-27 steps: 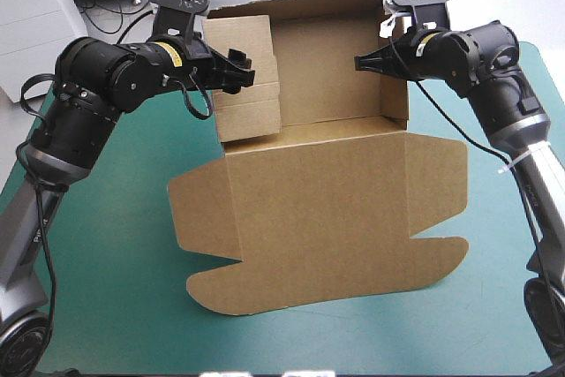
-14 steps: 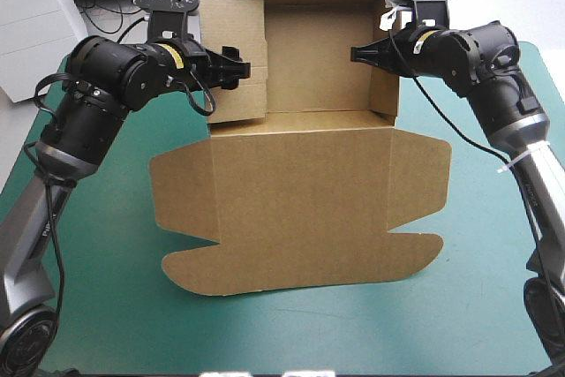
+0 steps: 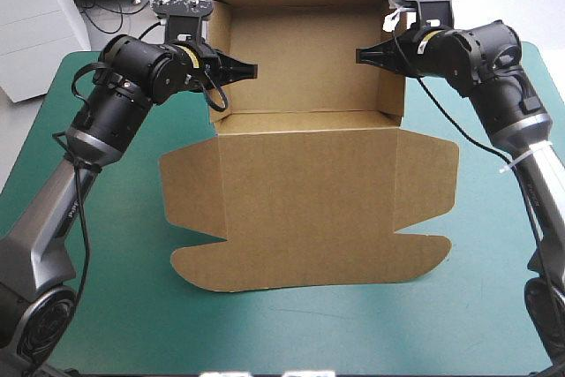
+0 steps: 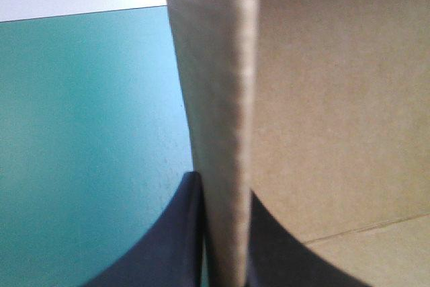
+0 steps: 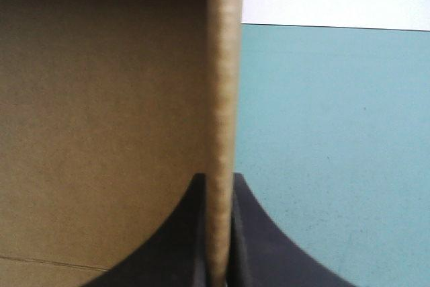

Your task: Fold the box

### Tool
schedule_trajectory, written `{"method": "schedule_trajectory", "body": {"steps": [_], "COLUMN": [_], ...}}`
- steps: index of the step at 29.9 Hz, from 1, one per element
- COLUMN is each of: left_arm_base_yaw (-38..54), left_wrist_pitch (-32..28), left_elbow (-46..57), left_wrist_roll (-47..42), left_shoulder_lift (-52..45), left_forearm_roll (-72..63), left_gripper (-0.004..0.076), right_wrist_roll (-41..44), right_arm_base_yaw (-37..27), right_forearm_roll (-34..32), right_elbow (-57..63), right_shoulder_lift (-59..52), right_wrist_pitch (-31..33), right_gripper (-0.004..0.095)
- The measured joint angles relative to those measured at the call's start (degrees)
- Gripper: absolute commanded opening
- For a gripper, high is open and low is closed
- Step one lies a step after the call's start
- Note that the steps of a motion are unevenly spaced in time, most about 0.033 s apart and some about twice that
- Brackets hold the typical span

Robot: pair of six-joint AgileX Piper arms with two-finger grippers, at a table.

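- The box point(image 3: 309, 218) is held up over the middle of the tabletop point(image 3: 106, 306), above the teal-green cover. It is a brown sheet, partly raised. Its back wall and two side walls stand at the far end, and the lid part lies flat at the near end with rounded flaps spread to each side.
- The left pincer point(image 3: 240, 69) is all but closed on the box's left side wall, high up. One black finger point(image 4: 168, 240) presses each face of the board.
- The right pincer point(image 3: 362, 57) pinches the box's right side wall the same way, with the board's edge running up between its fingers.
- The board looks light and stiff, likely to bend cleanly only along its creases. Its faces seem smooth, so a loose pinch could slip, and a twist could buckle a thin wall.
- The best hold is probably near a wall's top edge and close to a crease, with both sides gripped together so the tray keeps square.
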Motion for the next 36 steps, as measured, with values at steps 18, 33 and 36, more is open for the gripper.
{"method": "schedule_trajectory", "body": {"steps": [18,33,36], "left_arm_base_yaw": [0.04,-0.01,-0.01], "left_wrist_pitch": [2.26,12.67,12.67], "left_elbow": [0.05,0.05,0.05], "left_wrist_roll": [0.8,3.7,3.82], "left_shoulder_lift": [5.36,13.58,15.86], "left_forearm_roll": [-0.97,0.43,0.3], "left_gripper": [-0.0026,-0.0026,-0.0025], "right_wrist_roll": [-1.83,-4.6,-4.67], "right_arm_base_yaw": [0.0,-0.18,-0.35], "right_forearm_roll": [-1.1,4.58,4.52], "right_elbow": [0.0,-0.28,-0.28], "right_shoulder_lift": [1.89,13.94,15.46], "right_wrist_pitch": [7.89,16.05,16.33], "right_gripper": [-0.0023,-0.0023,-0.0023]}}
